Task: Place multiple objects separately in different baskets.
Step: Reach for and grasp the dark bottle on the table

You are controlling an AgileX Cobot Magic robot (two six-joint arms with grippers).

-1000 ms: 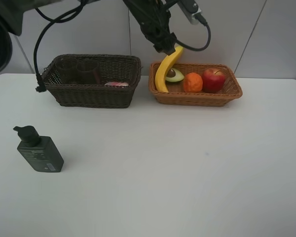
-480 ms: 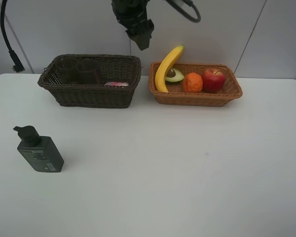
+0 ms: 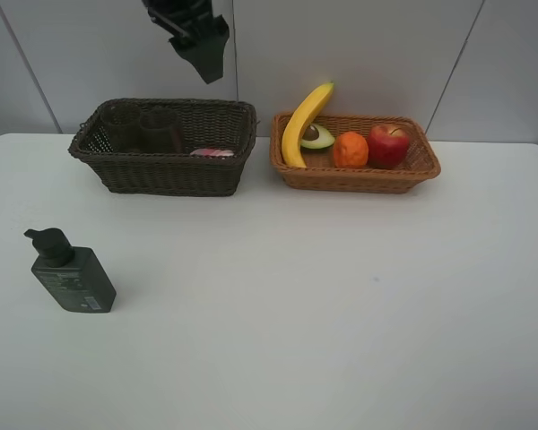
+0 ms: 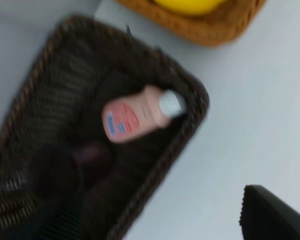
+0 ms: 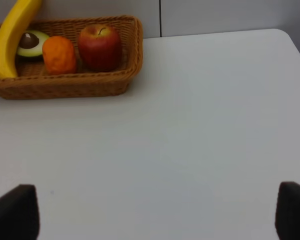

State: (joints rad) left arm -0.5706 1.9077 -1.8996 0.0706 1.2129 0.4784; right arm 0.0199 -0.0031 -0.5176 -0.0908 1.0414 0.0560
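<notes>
Having let go of the yellow banana (image 3: 305,121), now propped in the light wicker basket (image 3: 354,177), the left gripper (image 3: 202,49) swings empty, fingers wide, above the dark brown basket (image 3: 166,170), leaving only the dark green pump bottle (image 3: 70,274) on the table (image 3: 323,305); right fingers (image 5: 12,216) also gape empty.

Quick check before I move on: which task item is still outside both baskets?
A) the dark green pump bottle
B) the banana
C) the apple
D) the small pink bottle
A: the dark green pump bottle stands alone on the table, away from both baskets.
</notes>
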